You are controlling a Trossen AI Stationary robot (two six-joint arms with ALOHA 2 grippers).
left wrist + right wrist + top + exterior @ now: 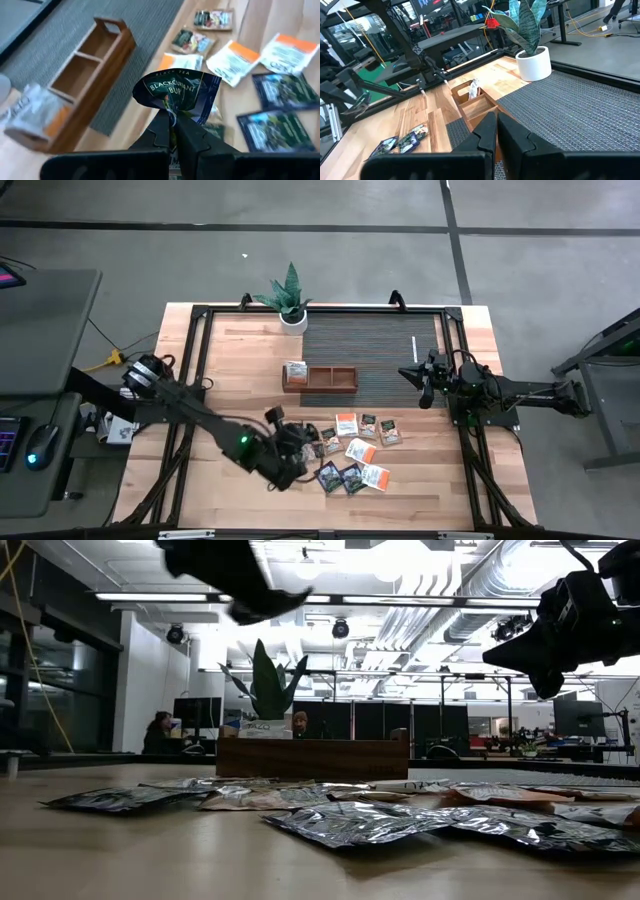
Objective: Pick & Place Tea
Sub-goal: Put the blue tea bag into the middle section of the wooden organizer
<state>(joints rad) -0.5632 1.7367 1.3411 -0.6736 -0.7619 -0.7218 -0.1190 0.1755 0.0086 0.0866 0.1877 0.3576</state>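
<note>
Left hand (pixel 172 131) clenched on one dark tea sachet (pixel 176 93), lifted clear of the bench (pixel 240 350), hovering over the front-left part beside the loose pile. Sachet crumpled at the pinch, label up.

Right hand (pixel 424 385) parked above the grey mat (pixel 385 345) at its right edge, well apart from the pile. Fingers closed together, nothing between them in its wrist view (pixel 496 131).

Progress, judged from layout:
- Wooden tray (pixel 319 378) sits on the mat's left part, three compartments in a row.
- Left end compartment already holds at least one white-and-orange sachet (pixel 295 370). Other two compartments look bare.
- Rest of the tea (pixel 358 452) spread flat on the bench in front of the tray: mix of white-and-orange and dark ones, roughly a dozen, some touching or overlapping.
- So early stage: one or so placed, one in transit, most left to move.

Next move probably a carry over to the tray and a drop into a compartment; floppy, crumpled sachet may hang up on a divider.

Readable text:
- Held sachet: "BLACKCURRANT BU…", with a smaller "BLACK TEA" line above, rest folded away.
- Sachet in tray: print too blurred to read.
- Loose sachets: labels too small to read.

Potted plant (pixel 290 302) in white pot at the back of the bench, not involved. Person seated at a desk in the room behind, seen in the low view.
</note>
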